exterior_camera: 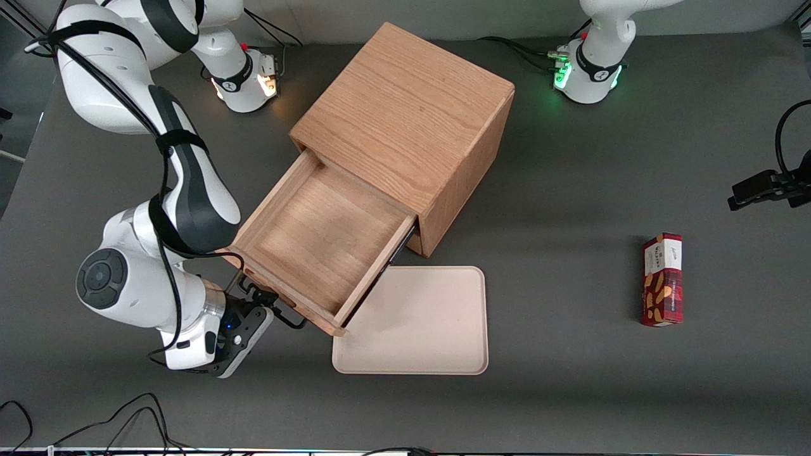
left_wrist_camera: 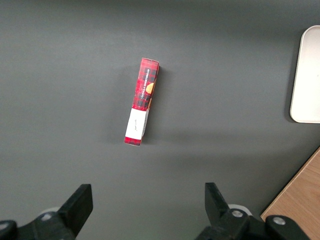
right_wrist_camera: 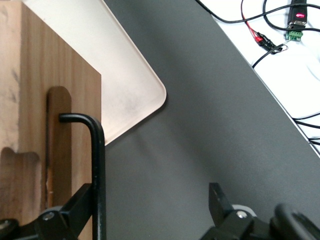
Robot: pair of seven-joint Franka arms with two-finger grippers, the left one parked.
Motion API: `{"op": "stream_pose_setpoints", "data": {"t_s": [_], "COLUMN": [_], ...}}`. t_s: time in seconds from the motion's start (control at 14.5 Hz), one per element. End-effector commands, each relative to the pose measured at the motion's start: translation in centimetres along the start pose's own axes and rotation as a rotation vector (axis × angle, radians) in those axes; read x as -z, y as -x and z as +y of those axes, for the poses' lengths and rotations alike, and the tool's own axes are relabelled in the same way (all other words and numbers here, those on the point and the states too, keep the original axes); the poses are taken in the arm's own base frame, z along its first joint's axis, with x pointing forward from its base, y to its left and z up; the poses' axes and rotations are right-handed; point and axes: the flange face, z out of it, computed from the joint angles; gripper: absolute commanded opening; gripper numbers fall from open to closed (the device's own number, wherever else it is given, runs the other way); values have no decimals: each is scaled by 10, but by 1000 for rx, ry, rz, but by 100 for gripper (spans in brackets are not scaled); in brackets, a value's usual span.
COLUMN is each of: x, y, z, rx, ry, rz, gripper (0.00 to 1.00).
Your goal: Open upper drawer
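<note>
Gripper [exterior_camera: 274, 310] sat w/ fingers spread wide in front of upper drawer [exterior_camera: 320, 237] (pulled well out), handle [right_wrist_camera: 97, 165] just beside one finger, ungripped.

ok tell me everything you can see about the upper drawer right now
The upper drawer is a shallow, wide box of light oak-looking wood, pulled well out of the cabinet and empty inside. Its front carries a thin black bar handle over a recessed slot. The front corner overhangs the beige tray. The gripper sits at the drawer front, fingers open, one finger beside the handle bar.
</note>
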Motion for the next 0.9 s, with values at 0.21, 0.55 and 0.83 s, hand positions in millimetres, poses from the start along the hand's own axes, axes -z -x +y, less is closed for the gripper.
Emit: {"op": "stream_pose_setpoints", "data": {"t_s": [0.21,0.55,0.83], "x": [69,124,155], "y": [-2,31,84], "z": [-20,-62,-87], "rx": [-72,-107,-147], "ry": [28,21,46], "rz": [-22,-118,-178], "gripper": [100,100,100]}}
